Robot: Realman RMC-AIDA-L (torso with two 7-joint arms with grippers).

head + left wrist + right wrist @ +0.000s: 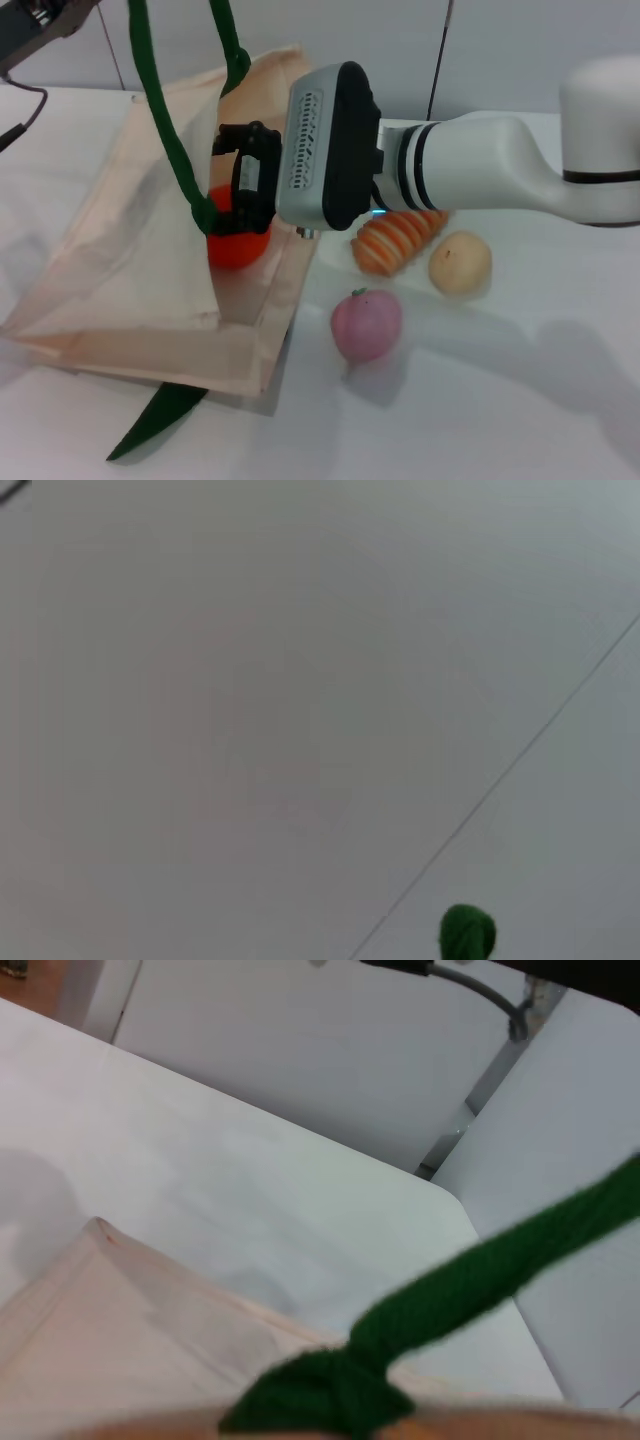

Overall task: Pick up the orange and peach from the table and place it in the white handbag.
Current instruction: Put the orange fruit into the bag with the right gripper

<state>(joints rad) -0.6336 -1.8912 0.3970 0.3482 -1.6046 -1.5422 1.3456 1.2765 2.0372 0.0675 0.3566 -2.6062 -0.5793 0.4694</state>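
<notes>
Head view has the right claw (243, 190) reaching across from the right side, its black fingers (262, 160) clamped on the orange (238, 240) at the open mouth of the white handbag (130, 250). The orange sits partly behind a dark green strap handle (175, 140) that rises out of the top of the picture, and the cream cloth lies beneath it; whether the fruit touches the cloth or hangs just above it cannot be told. The handbag lies on the white counter (500, 400) on the robot's left, with a second green strap (160, 415) trailing out from under its near edge. The peach (366, 325) rests on the counter just beside the bag's near right corner, apart from the claw. Beyond it lie a ridged orange-and-cream striped item (398, 238), partly under the right arm's wrist, and a pale tan-yellow ball (460, 263) just beside that. The left arm shows only as a dark part at the top left corner (30, 30), and its claw is out of sight. Left wrist view shows a pale surface and a bit of green strap (467, 933). Right wrist view shows the bag's cream cloth (120, 1350) and a knotted green strap (420, 1320) up close.
</notes>
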